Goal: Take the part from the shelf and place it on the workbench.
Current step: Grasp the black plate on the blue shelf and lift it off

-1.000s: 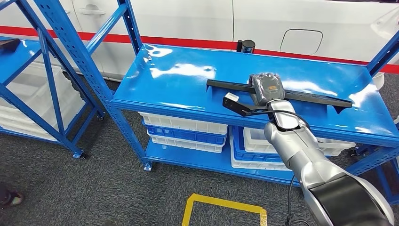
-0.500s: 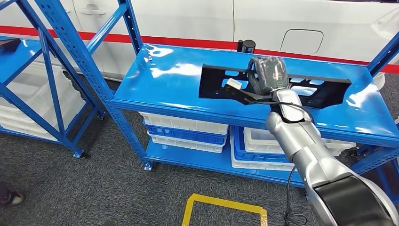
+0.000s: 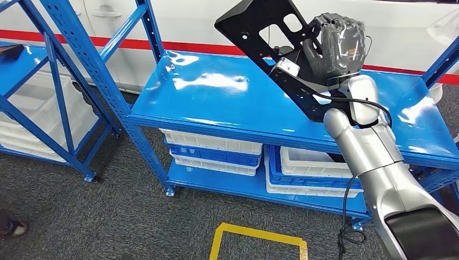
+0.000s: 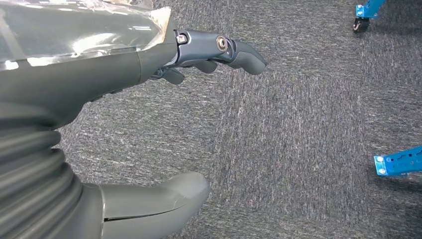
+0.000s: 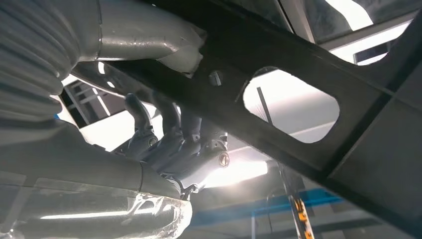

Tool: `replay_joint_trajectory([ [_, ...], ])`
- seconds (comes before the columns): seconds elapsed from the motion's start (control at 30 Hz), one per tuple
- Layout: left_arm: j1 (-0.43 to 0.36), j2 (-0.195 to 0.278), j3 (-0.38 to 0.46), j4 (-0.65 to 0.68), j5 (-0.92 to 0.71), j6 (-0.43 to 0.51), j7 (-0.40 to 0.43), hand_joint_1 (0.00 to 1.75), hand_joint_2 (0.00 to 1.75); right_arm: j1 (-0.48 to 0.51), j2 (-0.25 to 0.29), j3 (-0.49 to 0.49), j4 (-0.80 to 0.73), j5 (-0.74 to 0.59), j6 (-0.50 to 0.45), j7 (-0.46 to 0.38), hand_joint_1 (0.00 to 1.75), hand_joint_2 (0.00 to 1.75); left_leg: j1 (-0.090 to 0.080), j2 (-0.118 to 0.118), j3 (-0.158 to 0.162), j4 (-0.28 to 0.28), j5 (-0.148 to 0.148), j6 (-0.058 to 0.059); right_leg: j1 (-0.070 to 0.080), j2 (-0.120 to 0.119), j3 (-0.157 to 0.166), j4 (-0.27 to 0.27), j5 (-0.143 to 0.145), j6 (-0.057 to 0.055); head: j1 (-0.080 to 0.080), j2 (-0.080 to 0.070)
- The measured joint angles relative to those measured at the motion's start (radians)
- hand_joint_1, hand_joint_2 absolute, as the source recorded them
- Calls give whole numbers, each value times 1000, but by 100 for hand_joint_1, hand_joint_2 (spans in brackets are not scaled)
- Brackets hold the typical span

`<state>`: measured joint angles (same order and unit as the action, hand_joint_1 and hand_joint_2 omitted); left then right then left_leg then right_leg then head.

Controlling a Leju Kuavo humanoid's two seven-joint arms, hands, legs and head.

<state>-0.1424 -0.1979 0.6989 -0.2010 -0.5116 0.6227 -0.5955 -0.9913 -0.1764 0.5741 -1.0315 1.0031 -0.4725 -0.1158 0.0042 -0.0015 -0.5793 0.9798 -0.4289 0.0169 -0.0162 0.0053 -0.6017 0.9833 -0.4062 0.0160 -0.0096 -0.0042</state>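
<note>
**Part held above the shelf**

Your right hand (image 3: pixel 338 46) grips the long flat black plastic part with cut-out windows (image 3: pixel 270 38), tilted in the air above the glossy blue metal shelf (image 3: pixel 216 92). Your left hand (image 4: pixel 149 124) hangs with fingers apart, holding nothing, over grey carpet (image 4: pixel 308 129).

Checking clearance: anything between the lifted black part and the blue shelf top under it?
Nothing: head view shows bare blue shelf top beneath the black part that the right hand holds.

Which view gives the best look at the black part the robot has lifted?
The head view: the black part shows nearly whole, tilted above the blue shelf, gripped by the right hand. The right wrist view shows just a close, dark section with a cutout. The left wrist view looks at carpet.
</note>
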Motion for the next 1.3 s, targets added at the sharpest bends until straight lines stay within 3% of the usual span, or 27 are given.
replay_joint_trajectory([
  [0.13,0,-1,-1,0,-3,0,3,0,175,5,-12,-2,-37,4,-6,9,143,175,0,0,0,0,0,0,0,0,0,0,0,0,0,0],
  [0.63,-7,-9,-18,0,-24,-41,7,0,175,38,-33,-27,-126,69,15,52,152,175,0,0,0,0,0,0,0,0,0,0,0,0,0,0],
  [1.3,-10,-5,-2,0,6,-98,119,0,175,45,-64,-76,-130,18,40,14,152,175,-1,-1,0,0,0,0,0,-1,1,0,0,0,0,0],
])
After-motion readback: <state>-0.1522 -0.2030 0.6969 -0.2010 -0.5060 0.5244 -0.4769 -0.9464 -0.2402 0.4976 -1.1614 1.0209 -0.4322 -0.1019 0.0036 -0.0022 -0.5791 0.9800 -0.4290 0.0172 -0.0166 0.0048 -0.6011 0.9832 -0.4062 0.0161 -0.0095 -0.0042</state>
